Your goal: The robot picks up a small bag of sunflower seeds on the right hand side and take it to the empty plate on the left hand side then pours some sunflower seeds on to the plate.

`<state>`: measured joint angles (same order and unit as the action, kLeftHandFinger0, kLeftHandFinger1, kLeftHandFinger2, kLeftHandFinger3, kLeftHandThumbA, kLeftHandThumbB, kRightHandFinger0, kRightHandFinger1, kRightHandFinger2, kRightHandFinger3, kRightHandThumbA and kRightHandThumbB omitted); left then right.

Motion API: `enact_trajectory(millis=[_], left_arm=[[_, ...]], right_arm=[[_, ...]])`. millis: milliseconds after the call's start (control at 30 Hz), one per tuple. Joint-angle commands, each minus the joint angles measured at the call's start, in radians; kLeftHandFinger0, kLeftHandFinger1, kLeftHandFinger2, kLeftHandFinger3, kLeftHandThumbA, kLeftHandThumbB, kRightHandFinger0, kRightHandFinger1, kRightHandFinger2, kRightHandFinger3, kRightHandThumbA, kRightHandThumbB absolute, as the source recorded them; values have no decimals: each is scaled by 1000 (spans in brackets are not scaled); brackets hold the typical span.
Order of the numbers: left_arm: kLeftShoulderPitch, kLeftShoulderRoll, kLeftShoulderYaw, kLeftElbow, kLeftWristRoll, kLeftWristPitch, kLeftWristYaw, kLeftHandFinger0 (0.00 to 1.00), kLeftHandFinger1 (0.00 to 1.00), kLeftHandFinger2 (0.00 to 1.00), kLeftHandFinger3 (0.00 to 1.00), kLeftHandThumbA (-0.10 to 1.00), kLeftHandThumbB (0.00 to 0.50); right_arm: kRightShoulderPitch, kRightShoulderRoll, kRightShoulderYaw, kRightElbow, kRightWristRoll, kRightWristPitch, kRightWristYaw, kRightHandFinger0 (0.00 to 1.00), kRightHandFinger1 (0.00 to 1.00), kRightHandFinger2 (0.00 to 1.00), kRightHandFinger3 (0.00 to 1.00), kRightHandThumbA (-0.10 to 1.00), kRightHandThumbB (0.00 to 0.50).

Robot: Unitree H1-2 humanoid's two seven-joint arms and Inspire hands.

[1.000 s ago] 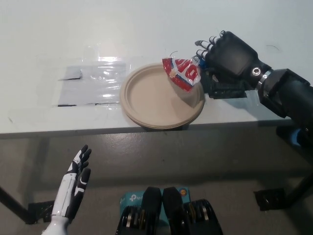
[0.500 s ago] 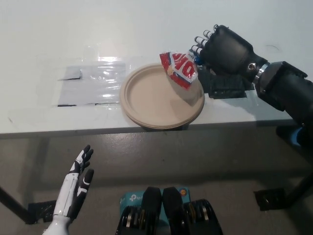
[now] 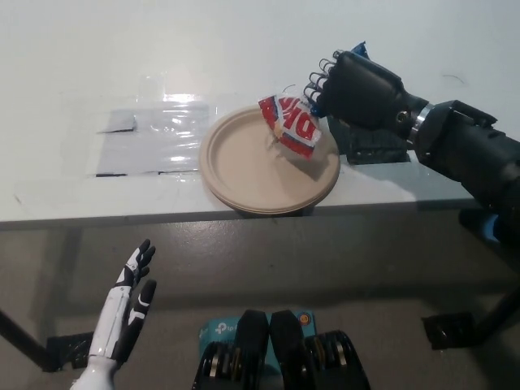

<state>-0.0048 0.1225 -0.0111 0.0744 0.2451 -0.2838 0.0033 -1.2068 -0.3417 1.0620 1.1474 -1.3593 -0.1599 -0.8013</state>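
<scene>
at the lower left i saw the white left hand (image 3: 122, 313) resting below the table edge, well apart from the work, fingers spread and holding nothing. on the white tabletop (image 3: 73, 65) a glossy clear plastic sheet (image 3: 150, 142) lay flat, just left of the round beige paper plate (image 3: 256, 166), which sat near the front edge. i could not make out any seeds on the plate surface. above the plate's upper right portion hung the small red-and-white bag of sunflower seeds (image 3: 290, 126), pinched at its upper right end by the black right hand (image 3: 353, 85), fingers closed on it. the bag's long axis ran tilted, from the hand down and left toward the plate centre, and its lower end appeared to hang inside the rim. i judged the pour step to be in hand: the bag lay left of the hand and over the plate, so further tipping should drop seeds onto the plate rather than the table. the right hand was the only hand near.
</scene>
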Motion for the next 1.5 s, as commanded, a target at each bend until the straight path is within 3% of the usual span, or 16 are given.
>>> enact_trajectory(millis=[0, 100, 367, 500, 600, 700, 767, 933, 1000, 1100, 1167, 1200, 1233, 1300, 1333, 1467], left_arm=[[-19, 16, -3, -17, 6, -42, 13, 1000, 1000, 1000, 1000, 1000, 113], [-23, 17, -2, -14, 5, -48, 14, 1000, 1000, 1000, 1000, 1000, 106], [-21, 16, -2, -17, 10, -40, 14, 1000, 1000, 1000, 1000, 1000, 114], [-21, 15, -1, -11, 6, -48, 16, 1000, 1000, 1000, 1000, 1000, 106], [-18, 13, 1, -16, 0, -43, 15, 1000, 1000, 1000, 1000, 1000, 122], [-19, 16, 3, -16, 1, -43, 14, 1000, 1000, 1000, 1000, 1000, 104], [-17, 13, 4, -16, -1, -41, 16, 1000, 1000, 1000, 1000, 1000, 108], [-7, 14, 3, -23, 11, -37, 18, 1000, 1000, 1000, 1000, 1000, 104], [-6, 15, 6, -24, 9, -40, 20, 1000, 1000, 1000, 1000, 1000, 102], [-4, 14, 9, -25, 8, -42, 22, 1000, 1000, 1000, 1000, 1000, 102], [-3, 13, 11, -26, 8, -37, 22, 1000, 1000, 1000, 1000, 1000, 104], [-3, 14, 11, -25, 5, -38, 20, 1000, 1000, 1000, 1000, 1000, 101], [-3, 14, 10, -23, 1, -36, 16, 1000, 1000, 1000, 1000, 1000, 108], [-3, 14, 8, -23, 9, -35, 17, 1000, 1000, 1000, 1000, 1000, 105], [-2, 14, 8, -26, 11, -33, 18, 1000, 1000, 1000, 1000, 1000, 100], [0, 16, 9, -28, 12, -34, 17, 1000, 1000, 1000, 1000, 1000, 94]], right_arm=[[-81, -4, -5, 1, -11, 49, -59, 0, 0, 363, 143, -100, 314], [-81, 1, -6, 13, -8, 50, -72, 0, 0, 361, 81, -100, 312], [-52, 9, -50, 44, 39, 49, -105, 0, 0, 360, 74, -92, 326], [-25, 15, -118, 50, 102, 28, -86, 0, 11, 505, 101, -100, 311], [-11, 17, -128, 62, 85, 61, -118, 0, 29, 591, 115, -100, 333], [1, 20, -152, 62, 110, 40, -82, 0, 79, 673, 145, -100, 294], [18, 24, -219, 63, 183, -15, -65, 0, 78, 646, 154, -100, 291], [54, 45, -365, 75, 318, -138, -20, 0, 184, 716, 52, -100, 232], [63, 54, -399, 87, 341, -147, -16, 0, 199, 720, 44, -100, 193], [82, 70, -479, 96, 408, -198, -15, 0, 272, 804, 42, -100, 144], [90, 80, -535, 105, 457, -234, 1, 0, 331, 843, 120, -100, 105], [95, 85, -567, 107, 489, -246, 21, 0, 389, 878, 240, -100, 81], [101, 92, -608, 110, 529, -266, 39, 0, 398, 859, 296, -100, 85], [114, 99, -664, 108, 576, -273, 67, 0, 409, 866, 568, -100, 87], [118, 102, -682, 108, 589, -273, 76, 0, 414, 858, 638, -100, 99], [147, 111, -753, 109, 646, -310, 60, 0, 376, 813, 788, -100, 136]])
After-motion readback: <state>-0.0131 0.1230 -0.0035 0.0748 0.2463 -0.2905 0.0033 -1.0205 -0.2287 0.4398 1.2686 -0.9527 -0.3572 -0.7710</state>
